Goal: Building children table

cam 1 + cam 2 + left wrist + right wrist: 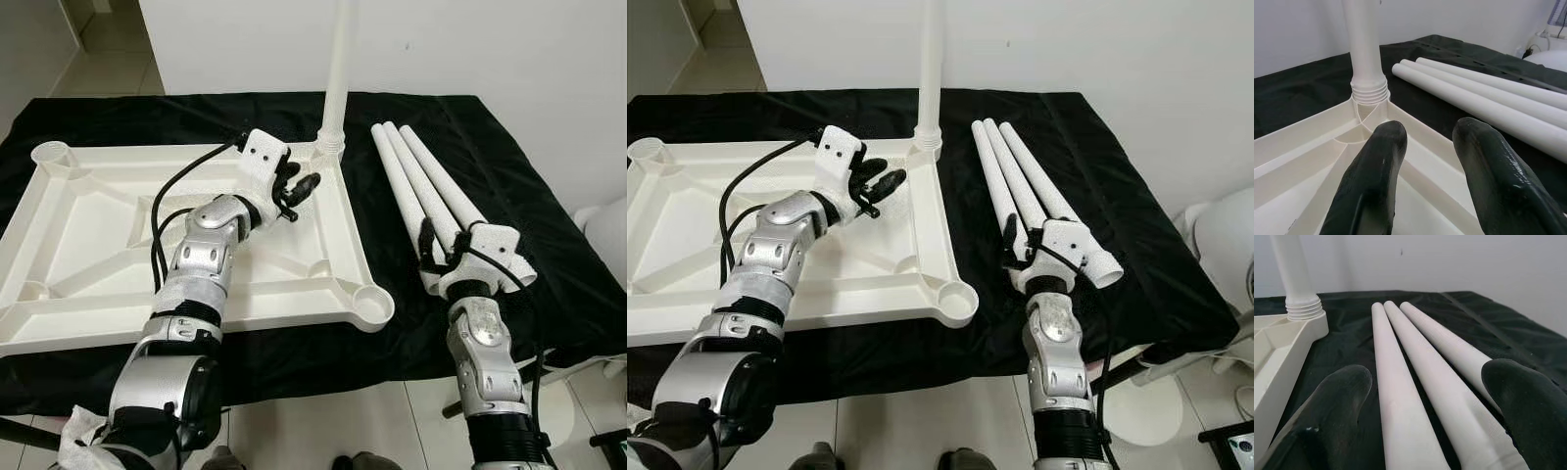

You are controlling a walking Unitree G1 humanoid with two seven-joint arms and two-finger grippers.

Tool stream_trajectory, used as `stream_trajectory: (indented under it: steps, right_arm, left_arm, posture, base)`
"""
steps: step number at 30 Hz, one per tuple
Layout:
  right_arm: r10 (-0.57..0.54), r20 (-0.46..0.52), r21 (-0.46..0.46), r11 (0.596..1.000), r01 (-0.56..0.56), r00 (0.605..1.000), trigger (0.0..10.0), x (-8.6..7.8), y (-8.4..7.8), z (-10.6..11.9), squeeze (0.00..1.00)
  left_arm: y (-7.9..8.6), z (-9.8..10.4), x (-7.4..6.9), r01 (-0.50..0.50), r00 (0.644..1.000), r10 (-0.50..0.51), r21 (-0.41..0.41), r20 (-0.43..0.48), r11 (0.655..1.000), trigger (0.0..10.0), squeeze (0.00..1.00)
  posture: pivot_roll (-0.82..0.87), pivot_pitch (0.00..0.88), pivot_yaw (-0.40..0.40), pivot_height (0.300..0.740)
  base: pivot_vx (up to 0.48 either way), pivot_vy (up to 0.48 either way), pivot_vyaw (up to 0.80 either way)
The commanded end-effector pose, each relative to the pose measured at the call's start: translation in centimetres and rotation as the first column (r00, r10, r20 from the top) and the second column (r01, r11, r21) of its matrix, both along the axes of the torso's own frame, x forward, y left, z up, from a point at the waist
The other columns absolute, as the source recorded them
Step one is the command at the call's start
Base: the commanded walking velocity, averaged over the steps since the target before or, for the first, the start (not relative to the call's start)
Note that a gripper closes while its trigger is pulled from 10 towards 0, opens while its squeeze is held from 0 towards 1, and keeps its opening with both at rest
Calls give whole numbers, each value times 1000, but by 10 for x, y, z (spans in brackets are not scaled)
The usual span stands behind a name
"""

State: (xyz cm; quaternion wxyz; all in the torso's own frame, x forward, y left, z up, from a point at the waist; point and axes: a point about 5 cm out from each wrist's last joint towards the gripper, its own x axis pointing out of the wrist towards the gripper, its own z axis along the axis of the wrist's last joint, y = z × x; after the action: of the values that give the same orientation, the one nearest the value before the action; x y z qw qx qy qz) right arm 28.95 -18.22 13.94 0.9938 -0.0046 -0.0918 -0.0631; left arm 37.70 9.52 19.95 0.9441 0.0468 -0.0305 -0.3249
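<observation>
- A black cloth (460,127) covers the tabletop, which stands against a plain white wall (509,44); pale glossy floor tiles (323,421) show in front.
- The white plastic table top (88,235) lies upside down on the cloth, with moulded ribs and round sockets at its corners.
- One white leg (338,69) stands upright in the far right socket, ridged at its base, its upper end cut off by the frame.
- Three smooth tapered loose legs (421,186) lie side by side just right of the table top.
- The left gripper (302,186) hovers over the table top near the standing leg, fingers apart, empty.
- The right gripper (1425,401) sits spread wide over the loose legs' near ends; whether it touches them is hard to tell.
</observation>
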Motion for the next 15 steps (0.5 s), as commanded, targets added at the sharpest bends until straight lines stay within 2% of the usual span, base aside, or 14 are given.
stream_trajectory:
  steps: [1, 4, 5, 6, 8, 9, 15]
  right_arm:
    - [6, -42, -2, 1000, -7, 999, 10000, -1, -2, -9, 1000]
    - [13, -62, 4, 1000, -13, 998, 10000, -3, -3, -14, 1000]
    - [21, -75, 10, 1000, -20, 997, 10000, -6, -4, -17, 757]
    - [34, -88, 12, 999, -33, 996, 10000, -9, -3, -20, 353]
    - [34, -88, 12, 999, -33, 996, 10000, -9, -3, -20, 353]
    - [48, -102, 9, 999, -47, 994, 10000, -12, -2, -24, 0]
    - [100, -167, 7, 995, -100, 981, 10000, -24, 1, -41, 0]
  left_arm:
    - [2, -2, -2, -40, 999, 40, 0, 3, 999, 10000, 0]
    - [2, -3, -4, -45, 999, 44, 14, 7, 999, 10000, 0]
    - [3, -3, -5, -45, 999, 44, 32, 20, 998, 10000, 0]
    - [3, -4, -6, -41, 999, 40, 38, 26, 998, 10000, 0]
    - [3, -4, -6, -41, 999, 40, 38, 26, 998, 10000, 0]
    - [3, -4, -7, -37, 999, 36, 37, 29, 999, 10000, 0]
    - [3, -4, -6, -61, 998, 60, 25, 28, 998, 10000, 0]
  posture:
    - [14, 0, -18, 740]
    - [19, 2, -21, 740]
    - [27, 4, -29, 740]
    - [29, 4, -32, 740]
    - [29, 4, -32, 740]
    - [29, 4, -32, 740]
    - [21, 4, -37, 740]
  base:
    - [0, 0, 0]
    - [0, 0, 0]
    - [0, 0, 0]
    - [0, 0, 0]
    - [0, 0, 0]
    - [0, 0, 0]
    - [0, 0, 0]
